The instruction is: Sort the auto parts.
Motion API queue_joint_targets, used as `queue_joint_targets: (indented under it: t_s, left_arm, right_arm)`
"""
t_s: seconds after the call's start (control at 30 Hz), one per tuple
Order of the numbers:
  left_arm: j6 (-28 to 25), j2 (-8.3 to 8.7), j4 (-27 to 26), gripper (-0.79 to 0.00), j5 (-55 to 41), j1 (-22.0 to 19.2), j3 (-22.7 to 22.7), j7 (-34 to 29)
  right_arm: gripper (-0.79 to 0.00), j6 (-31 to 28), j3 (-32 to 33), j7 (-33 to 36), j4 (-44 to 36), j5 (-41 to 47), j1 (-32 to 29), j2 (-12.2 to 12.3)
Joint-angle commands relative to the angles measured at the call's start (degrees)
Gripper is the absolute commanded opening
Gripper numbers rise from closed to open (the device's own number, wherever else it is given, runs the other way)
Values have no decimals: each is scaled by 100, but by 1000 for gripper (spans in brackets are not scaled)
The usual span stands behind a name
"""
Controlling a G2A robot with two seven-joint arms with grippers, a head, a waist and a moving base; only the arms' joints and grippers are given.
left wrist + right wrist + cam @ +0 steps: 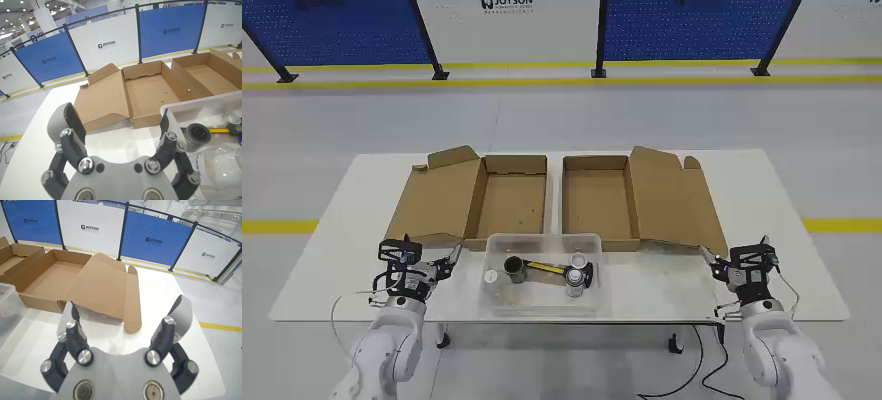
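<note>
The left gripper is held released above the tabletop beside the clear bin, in which the auto parts are gathered unsorted, with the left box and right box laid open behind to receive them, and the right gripper is likewise released.

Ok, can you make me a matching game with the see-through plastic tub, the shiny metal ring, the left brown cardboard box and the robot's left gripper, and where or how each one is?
Things:
1. clear plastic tub
2. silver metal ring-shaped part
3. left brown cardboard box
4. left gripper

Place or state:
A. lying inside the tub
B. fingers spread, holding nothing
C. lid flap folded out, behind the tub
D. front middle of the white table

Pairs: 1-D, 2-A, 3-C, 4-B.
</note>
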Motion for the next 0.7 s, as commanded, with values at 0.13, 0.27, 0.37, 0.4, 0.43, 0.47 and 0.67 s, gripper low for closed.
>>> queue_joint_targets:
  t_s: [0.13, 0.27, 0.37, 0.4, 0.43, 0.47, 0.67]
  left_arm:
    - [0, 0, 0, 0, 0, 0, 0, 0]
    - [0, 0, 0, -1, 0, 0, 0, 0]
    - [0, 0, 0, -1, 0, 0, 0, 0]
    - [0, 0, 0, 0, 0, 0, 0, 0]
    - [-1, -1, -12, 0, -11, -10, 0, 1]
    - [-14, -4, -40, 0, -30, -41, 6, -25]
    - [-149, -15, -386, 0, -111, -182, -7, -199]
  right_arm:
    - [0, 0, 0, 0, 0, 0, 0, 0]
    - [0, 0, 0, 0, 0, 0, 0, 0]
    - [-1, 0, 0, 0, 0, 0, 0, 0]
    - [-1, 0, 0, 0, 0, 0, 0, 0]
    - [0, 0, 0, 0, 0, 0, 0, 0]
    - [0, 0, 0, 0, 0, 0, 0, 0]
    - [0, 0, 0, 0, 0, 0, 0, 0]
